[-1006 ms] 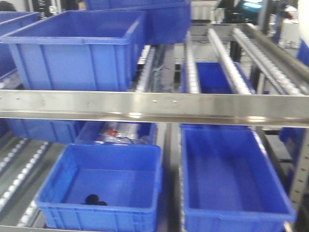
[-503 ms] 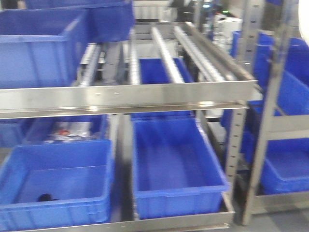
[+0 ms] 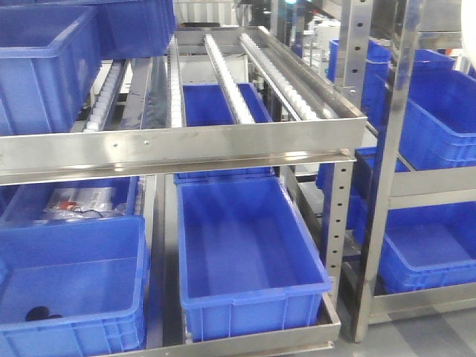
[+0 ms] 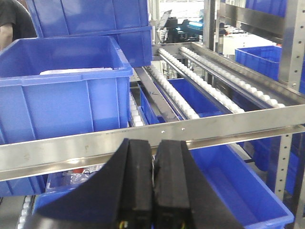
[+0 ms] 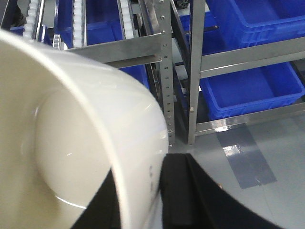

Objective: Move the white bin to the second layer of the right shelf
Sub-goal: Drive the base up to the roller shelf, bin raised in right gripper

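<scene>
The white bin (image 5: 71,133) fills the left of the right wrist view, seen from its open side. My right gripper (image 5: 138,193) is shut on its wall, with one black finger (image 5: 178,191) outside and the other inside. In the front view the steel shelf level of white roller rails (image 3: 223,74) runs behind a flat front bar (image 3: 178,149); its right lanes carry nothing. The left wrist view shows the same rails (image 4: 209,90). My left gripper (image 4: 153,145) hangs shut and empty in front of that bar (image 4: 214,126). The front view shows neither gripper.
Blue crates stand on the roller level at upper left (image 3: 44,59) and on the level below (image 3: 245,253), (image 3: 71,282). A perforated steel post (image 3: 338,223) ends this rack. A second rack (image 3: 387,186) to the right holds more blue crates (image 3: 439,111). Grey floor (image 5: 257,143) lies beneath.
The front view has swung to the right: the roller rack slid left in frame and the second rack with blue crates came into view on the right.
</scene>
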